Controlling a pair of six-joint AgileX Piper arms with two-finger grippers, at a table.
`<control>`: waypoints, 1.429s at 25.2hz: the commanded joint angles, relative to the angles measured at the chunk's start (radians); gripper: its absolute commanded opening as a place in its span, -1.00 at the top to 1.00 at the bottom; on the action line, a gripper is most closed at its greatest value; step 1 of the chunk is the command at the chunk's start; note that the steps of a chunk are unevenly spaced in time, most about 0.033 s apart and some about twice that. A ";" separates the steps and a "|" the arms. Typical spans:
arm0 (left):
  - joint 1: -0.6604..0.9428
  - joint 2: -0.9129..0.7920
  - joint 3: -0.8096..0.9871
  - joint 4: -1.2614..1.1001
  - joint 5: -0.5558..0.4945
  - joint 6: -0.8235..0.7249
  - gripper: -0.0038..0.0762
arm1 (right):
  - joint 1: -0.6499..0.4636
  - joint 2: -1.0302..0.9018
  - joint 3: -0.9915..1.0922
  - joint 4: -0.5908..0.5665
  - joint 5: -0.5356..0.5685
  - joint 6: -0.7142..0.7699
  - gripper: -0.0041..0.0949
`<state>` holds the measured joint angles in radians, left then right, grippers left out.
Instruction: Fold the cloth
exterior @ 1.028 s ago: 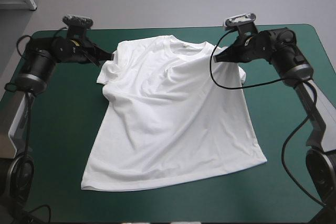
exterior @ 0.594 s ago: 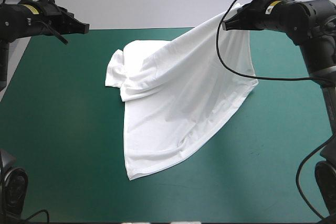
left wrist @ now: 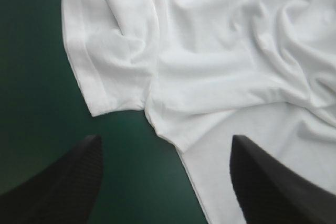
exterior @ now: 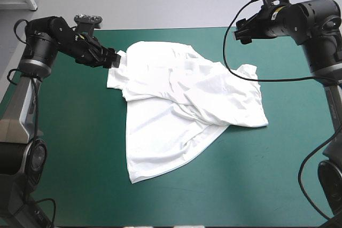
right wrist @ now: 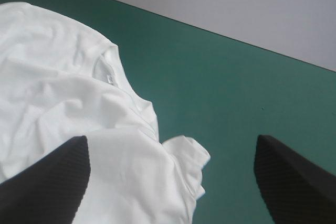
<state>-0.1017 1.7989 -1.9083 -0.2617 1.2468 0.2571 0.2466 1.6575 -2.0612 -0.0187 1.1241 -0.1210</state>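
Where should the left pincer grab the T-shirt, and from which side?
The sleeve nearest the left pincer, approached from the left edge of the table: it lies flat, jutting out of the rumpled T-shirt, its free hem just ahead of the open fingers.

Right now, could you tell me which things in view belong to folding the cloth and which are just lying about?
Belongs to the job:
- T-shirt, crumpled, partly folded over itself
- left gripper, open, at the shirt's edge
- right gripper, open, clear of the shirt

Just there:
- table, only the surface under the shirt
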 commanded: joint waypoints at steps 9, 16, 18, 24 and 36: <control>-0.135 0.011 0.266 0.000 -0.127 -0.026 -0.45 | -0.109 -0.032 0.103 0.064 0.056 0.002 -0.57; -0.255 0.017 0.402 0.081 -0.033 -0.072 -0.43 | -0.122 -0.043 0.285 0.085 0.054 -0.017 -0.57; -0.295 0.005 0.442 0.118 -0.016 -0.099 -0.39 | -0.122 -0.043 0.322 0.085 0.047 -0.017 -0.57; -0.430 -0.109 0.566 0.131 -0.003 -0.158 -0.34 | -0.122 -0.043 0.421 0.085 -0.027 -0.025 -0.57; -0.610 -0.304 0.885 0.134 -0.112 -0.313 -0.34 | -0.122 -0.041 0.428 0.094 -0.013 -0.025 -0.57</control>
<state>-0.6790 1.5625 -1.0706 -0.1175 1.1872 -0.0156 0.1327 1.6649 -1.6119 0.0682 1.1357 -0.1351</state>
